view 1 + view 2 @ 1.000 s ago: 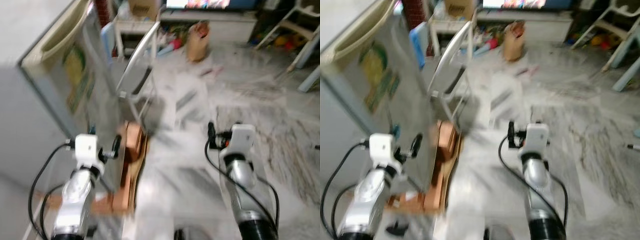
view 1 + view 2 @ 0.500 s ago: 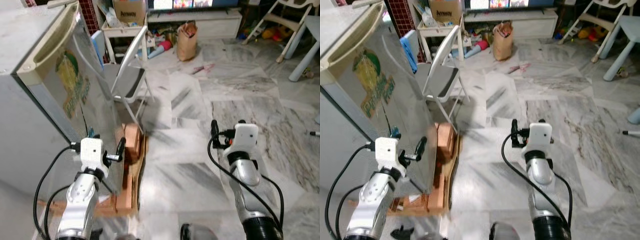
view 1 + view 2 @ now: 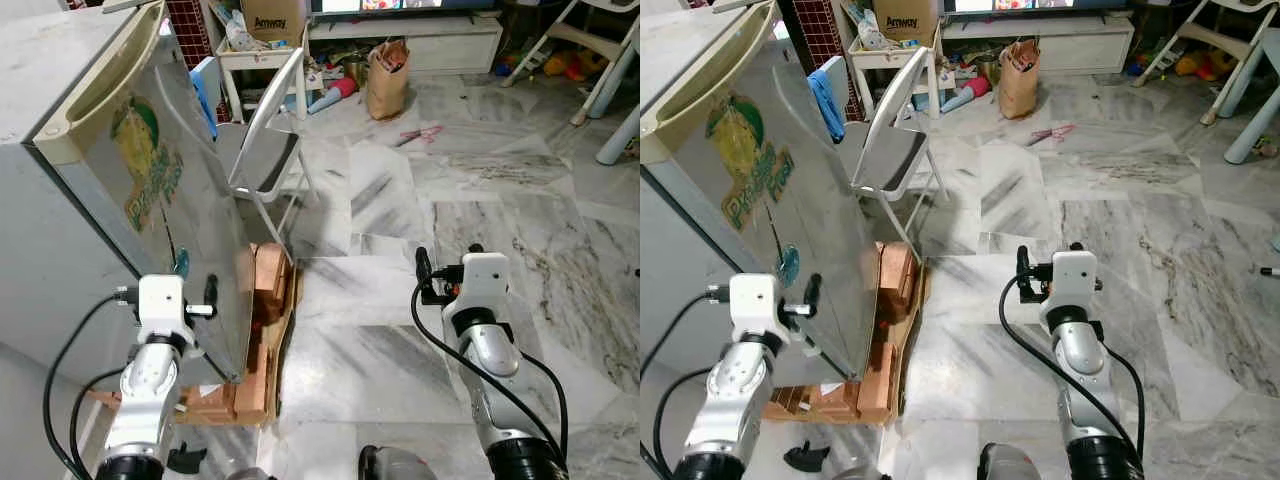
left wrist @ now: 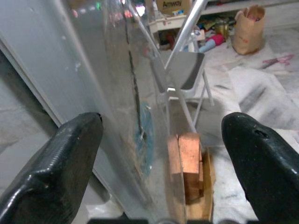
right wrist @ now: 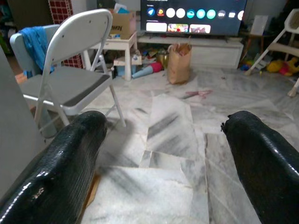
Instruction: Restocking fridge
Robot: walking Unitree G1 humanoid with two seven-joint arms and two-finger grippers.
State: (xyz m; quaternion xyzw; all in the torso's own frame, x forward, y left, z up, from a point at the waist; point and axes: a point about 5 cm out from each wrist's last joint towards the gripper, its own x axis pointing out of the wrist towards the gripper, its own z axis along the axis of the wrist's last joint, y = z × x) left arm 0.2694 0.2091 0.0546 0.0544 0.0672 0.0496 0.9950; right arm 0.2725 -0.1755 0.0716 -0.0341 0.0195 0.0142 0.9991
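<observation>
The robot stands at the fridge (image 3: 110,200), whose door is closed, so the step in hand looks like getting that door open before anything can go inside. The left gripper (image 3: 210,296) is raised close against the door's free edge, its jaws released and spread wide; in the left wrist view the door edge and a round blue sticker (image 4: 145,140) lie between the two fingers (image 4: 65,158). The right gripper (image 3: 422,270) hovers over bare marble floor (image 3: 470,180) well apart from the fridge, jaws likewise released and grasping nothing.

The next move probably calls for the left jaws to reach the long recessed handle (image 3: 100,85) at the top of the door, or to hook the edge, and pull.

Below the left jaws the fridge rests on a wooden pallet (image 3: 255,360). Beyond both jaws stand a folding chair (image 3: 265,150), a brown paper bag (image 3: 386,80) whose contents cannot be made out, and a cardboard box (image 3: 272,18). No goods for restocking are held.
</observation>
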